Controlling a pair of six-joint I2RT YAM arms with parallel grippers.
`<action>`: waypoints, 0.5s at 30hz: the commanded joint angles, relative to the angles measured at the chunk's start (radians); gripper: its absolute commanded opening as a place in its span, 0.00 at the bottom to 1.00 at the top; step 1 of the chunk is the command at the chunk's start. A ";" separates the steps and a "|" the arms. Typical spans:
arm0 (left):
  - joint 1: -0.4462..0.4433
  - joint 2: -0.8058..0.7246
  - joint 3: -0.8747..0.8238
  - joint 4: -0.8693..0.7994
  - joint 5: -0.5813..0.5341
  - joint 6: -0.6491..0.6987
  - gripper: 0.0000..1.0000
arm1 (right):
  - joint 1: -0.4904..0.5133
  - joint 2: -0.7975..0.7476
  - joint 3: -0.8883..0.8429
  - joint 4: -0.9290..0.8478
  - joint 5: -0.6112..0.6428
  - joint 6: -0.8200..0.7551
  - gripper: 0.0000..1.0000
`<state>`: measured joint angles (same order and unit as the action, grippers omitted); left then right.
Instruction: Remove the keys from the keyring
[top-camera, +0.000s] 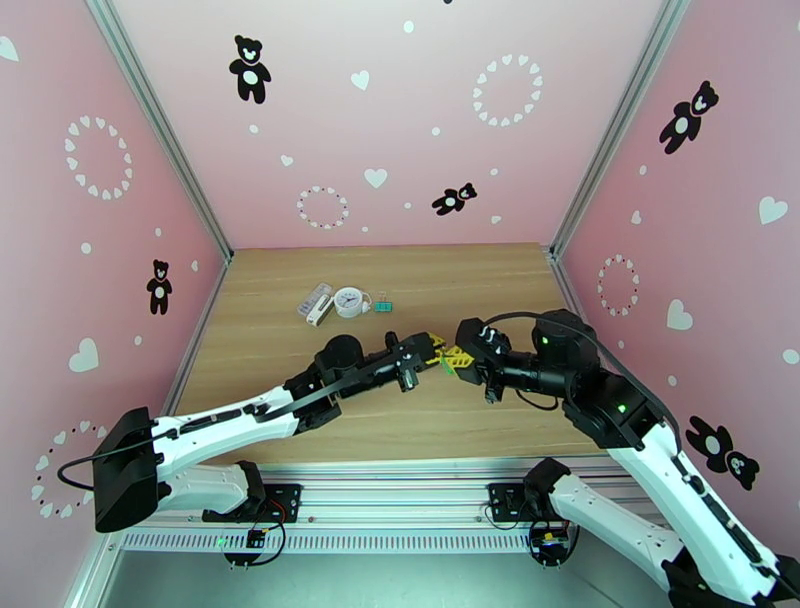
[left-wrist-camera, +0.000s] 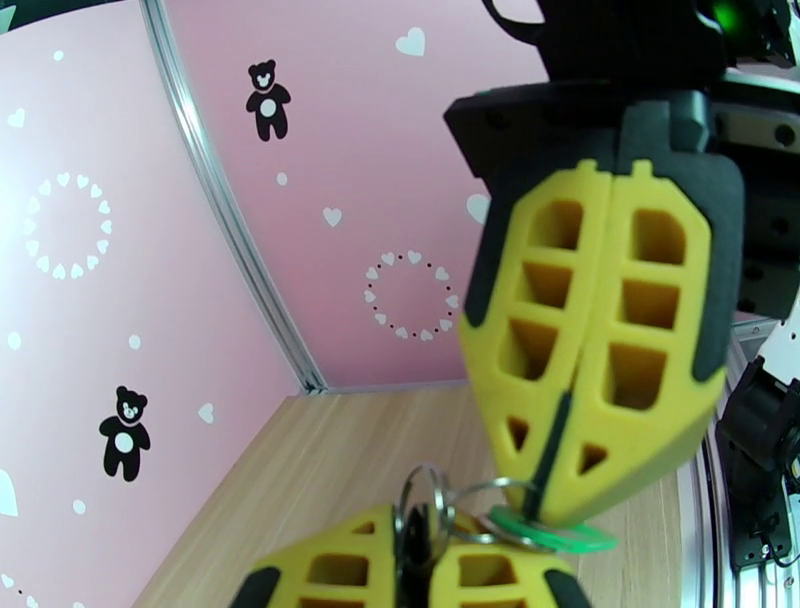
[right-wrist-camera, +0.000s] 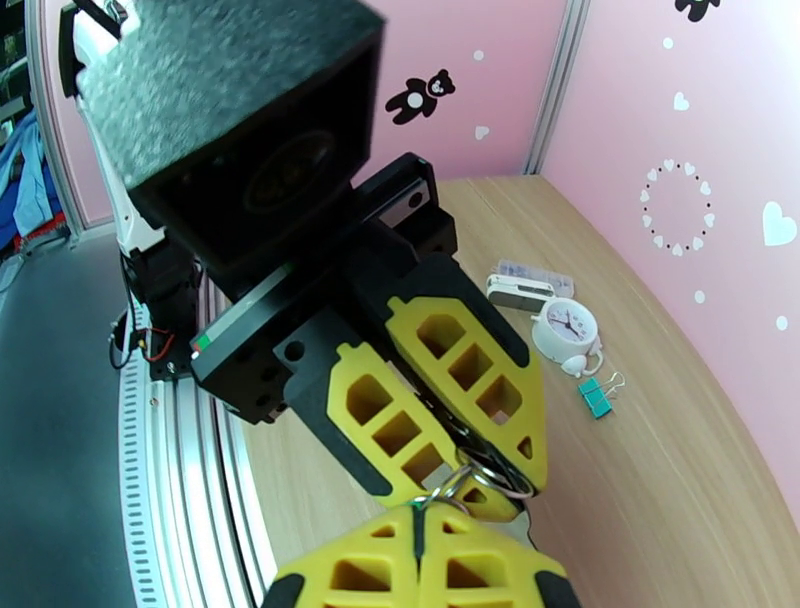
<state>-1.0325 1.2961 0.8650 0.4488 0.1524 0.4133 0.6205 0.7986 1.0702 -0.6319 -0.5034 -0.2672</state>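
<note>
Left wrist camera, mid-task: the right gripper hangs in from above, its yellow fingers pressed together on the flat head of the green key. At the bottom of the frame the left gripper is clenched on the keyring by its small metal rings. The overhead view shows the two claws meeting tip to tip above the wooden table, near its middle. The white clock and teal binder clip lie close together at the back.

The step in hand appears to be working the green key off its ring. A thin wire loop runs from the left claw's pinch to the green head, so the key looks not yet free.

Done well, the left claw would act as a firm, steady anchor. The right would walk the key's eye round the coil toward the ring's open end rather than haul straight back. A straight tug would likely only pull the links taut or drag the rings out of the left's pinch.

The right's hold sits at its very fingertips, on the edge of the head, and looks shallow. It calls for steady pressure and short, small twists.

Whether a second key hangs among the rings is too small to tell.
</note>
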 joint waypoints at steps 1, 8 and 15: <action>0.007 0.008 0.069 -0.004 -0.076 -0.031 0.00 | 0.043 0.017 0.019 -0.063 0.070 -0.040 0.00; 0.006 0.003 0.067 -0.003 -0.078 -0.016 0.00 | 0.045 0.035 0.032 -0.041 0.114 -0.001 0.13; 0.006 0.005 0.069 0.000 -0.079 -0.014 0.00 | 0.045 0.030 0.052 -0.043 0.158 0.015 0.35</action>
<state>-1.0294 1.2964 0.8986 0.4110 0.0895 0.4065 0.6609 0.8318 1.0893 -0.6605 -0.3717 -0.2646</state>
